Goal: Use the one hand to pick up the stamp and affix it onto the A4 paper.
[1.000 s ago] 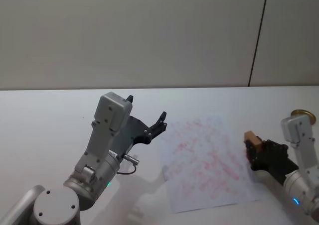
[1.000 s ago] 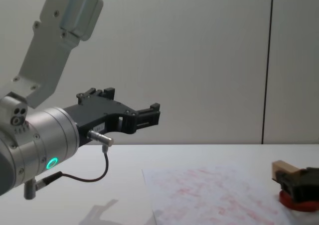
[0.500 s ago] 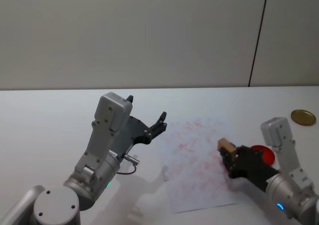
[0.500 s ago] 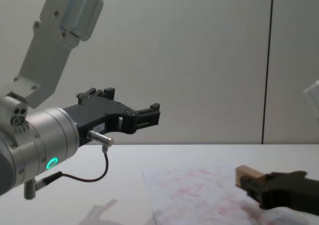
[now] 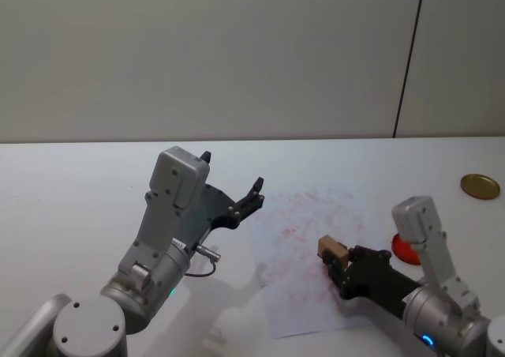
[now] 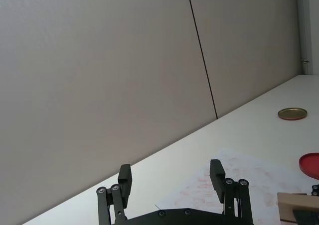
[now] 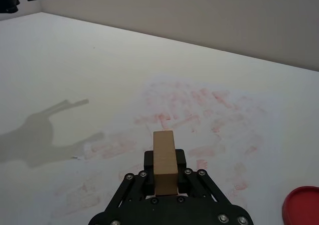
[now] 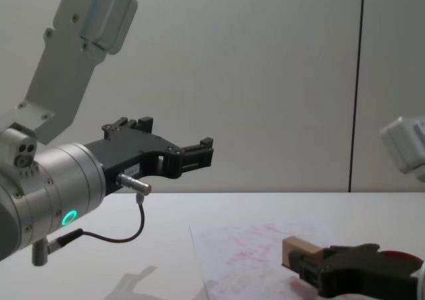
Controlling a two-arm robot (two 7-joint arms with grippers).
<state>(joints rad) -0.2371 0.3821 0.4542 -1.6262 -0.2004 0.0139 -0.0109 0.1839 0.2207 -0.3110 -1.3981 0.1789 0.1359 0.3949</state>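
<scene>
The stamp [image 5: 332, 250], a small tan wooden block, is held in my right gripper [image 5: 338, 265], which is shut on it. It hangs low over the near middle of the A4 paper [image 5: 309, 223], a white sheet covered in faint red marks. It does not touch the sheet. In the right wrist view the stamp [image 7: 164, 160] stands out of the gripper [image 7: 164, 179] over the paper [image 7: 199, 110]. The chest view has the stamp [image 8: 300, 251] in the right gripper [image 8: 307, 268] above the paper [image 8: 232, 247]. My left gripper [image 5: 246, 201] is open in the air, left of the sheet.
A flat red ink pad [image 5: 402, 249] lies just right of the paper, partly behind my right arm. A round gold lid [image 5: 480, 186] sits at the far right of the white table [image 5: 71, 191]. The left arm's silver body [image 8: 46, 200] looms large at the left of the chest view.
My right gripper has carried the stamp leftward, from above the red ink pad to over the middle of the paper. The left arm has not moved.
</scene>
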